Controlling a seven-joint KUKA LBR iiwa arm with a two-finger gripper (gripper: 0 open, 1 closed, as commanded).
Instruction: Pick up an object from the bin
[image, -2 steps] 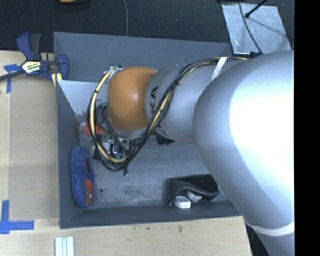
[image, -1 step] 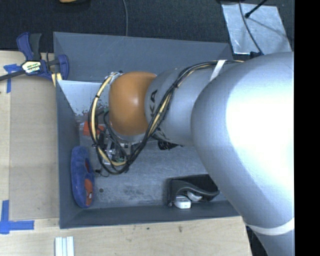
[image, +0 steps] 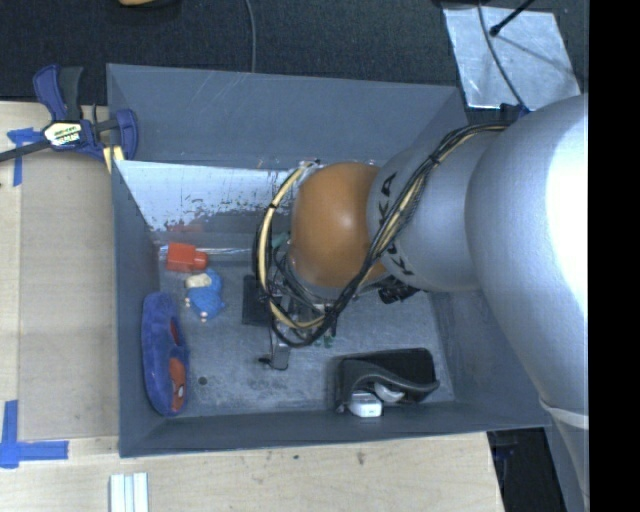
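Observation:
My gripper (image: 278, 357) hangs under the arm's orange dome and comes down to the bin floor near the middle, with bare floor around its tip. To its left lie an orange-red piece and a small blue and yellow figure. A long blue mesh pouch (image: 160, 352) with something orange inside lies along the left wall. To the gripper's right, by the front wall, sits a black curved thing with a white end (image: 386, 381). Nothing shows in the gripper.
The arm and its cables cover the bin's right half and much of the middle. Bare floor runs between the figure, the pouch and the gripper, and along the front wall.

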